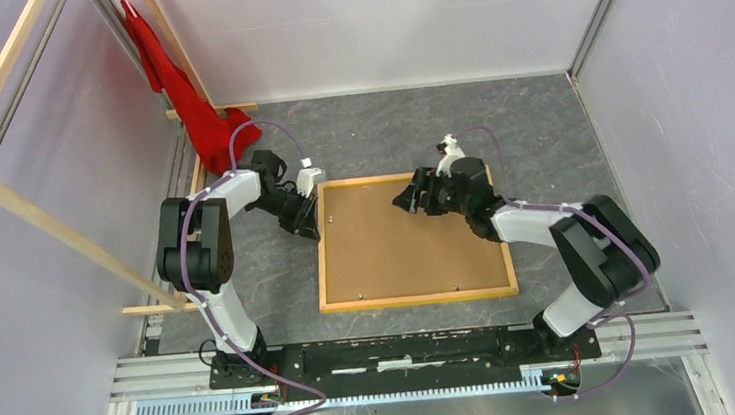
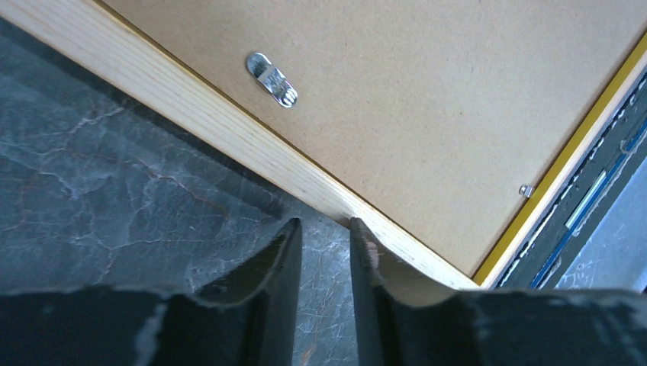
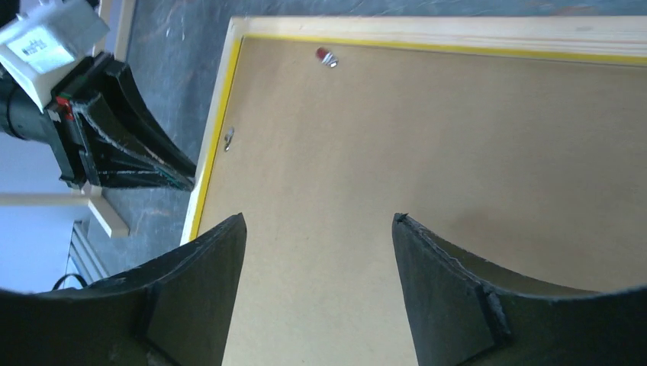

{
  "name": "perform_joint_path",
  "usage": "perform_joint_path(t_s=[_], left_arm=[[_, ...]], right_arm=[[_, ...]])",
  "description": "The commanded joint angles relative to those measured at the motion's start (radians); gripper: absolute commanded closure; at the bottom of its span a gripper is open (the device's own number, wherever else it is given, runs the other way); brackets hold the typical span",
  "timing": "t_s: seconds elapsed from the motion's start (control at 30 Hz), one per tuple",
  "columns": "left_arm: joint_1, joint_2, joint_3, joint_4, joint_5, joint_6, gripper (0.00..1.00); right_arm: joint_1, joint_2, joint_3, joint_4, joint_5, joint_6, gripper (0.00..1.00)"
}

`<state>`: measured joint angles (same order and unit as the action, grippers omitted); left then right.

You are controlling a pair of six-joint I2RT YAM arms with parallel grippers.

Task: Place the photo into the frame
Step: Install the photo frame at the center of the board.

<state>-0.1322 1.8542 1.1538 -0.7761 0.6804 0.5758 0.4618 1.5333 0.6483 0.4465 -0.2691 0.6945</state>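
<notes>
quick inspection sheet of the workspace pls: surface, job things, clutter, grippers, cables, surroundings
surface: dark marbled table, no spills seen
job's things: frame lies flat, wood back up; brown backing board sits inside it, with a metal clip on it; photo not seen
clutter: red cloth hangs at the far left corner
grippers: left gripper at the frame's left rail, jaws narrowly apart, nothing between them; right gripper above the backing board, jaws wide, empty
cables: purple cable loops along the left arm, another along the right
surroundings: wooden slats on the left, pale walls around
</notes>
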Motion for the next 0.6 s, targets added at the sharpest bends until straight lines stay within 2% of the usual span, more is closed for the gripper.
perform_joint_path(t_s=[0.0, 0.17, 0.4, 0.5, 0.57], left_arm=[[0.001, 0.023, 0.027, 0.036, 0.011, -0.037, 0.74], [0.008, 0.031, 0.015, 0.047, 0.012, -0.043, 0.79], [0.015, 0.027, 0.009, 0.05, 0.001, -0.042, 0.81], [0.015, 0.025, 0.007, 0.051, -0.001, -0.042, 0.82], [0.016, 0.026, 0.007, 0.051, -0.002, -0.042, 0.82]], right_arm=[[0.087, 0.11, 0.122, 0.107, -0.018, 0.016, 0.25], [0.177, 0.287, 0.273, 0.102, -0.021, 0.028, 0.39], [0.251, 0.464, 0.451, 0.045, -0.021, 0.022, 0.7], [0.264, 0.501, 0.489, 0.03, -0.016, 0.021, 0.73], [0.272, 0.523, 0.515, 0.014, -0.012, 0.016, 0.68]])
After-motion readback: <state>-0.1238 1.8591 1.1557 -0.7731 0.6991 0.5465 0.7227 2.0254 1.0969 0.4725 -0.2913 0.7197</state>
